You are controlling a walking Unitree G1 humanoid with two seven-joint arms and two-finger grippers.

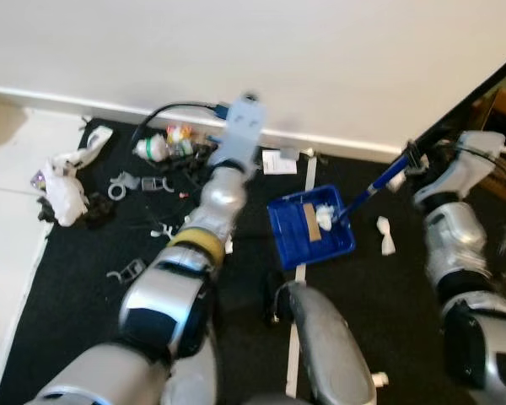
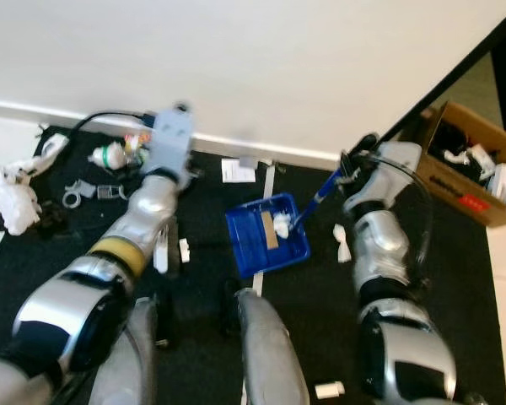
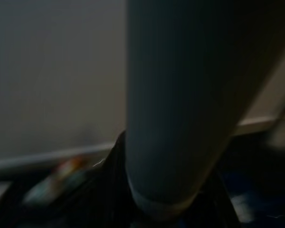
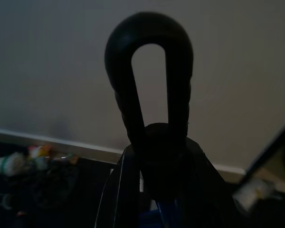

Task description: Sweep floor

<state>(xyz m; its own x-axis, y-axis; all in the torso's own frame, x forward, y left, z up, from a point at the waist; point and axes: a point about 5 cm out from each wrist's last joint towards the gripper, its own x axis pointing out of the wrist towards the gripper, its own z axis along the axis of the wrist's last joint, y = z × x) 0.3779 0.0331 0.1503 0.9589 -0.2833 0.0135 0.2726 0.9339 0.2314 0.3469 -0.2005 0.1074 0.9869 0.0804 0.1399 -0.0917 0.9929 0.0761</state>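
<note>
On the black floor mat (image 2: 194, 329), the blue plastic dustpan (image 2: 266, 234) sits flat with white scraps inside, another scrap to its right. The right gripper (image 2: 347, 175) is clamped on its blue handle (image 2: 320, 192). Beyond, the left gripper (image 3: 173, 118) grips a grey pole, litter (image 1: 164, 148) lining the white baseboard (image 2: 261, 150).

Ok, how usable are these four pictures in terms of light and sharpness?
Left eye view: evenly lit, the left arm's wrist motion-blurred, the blue dustpan fairly sharp. Right eye view: same light, the cardboard box readable. Left wrist view: very dark, a grey pole out of focus close to the lens. Right wrist view: dim, the handle's black loop silhouetted against the wall.
</note>
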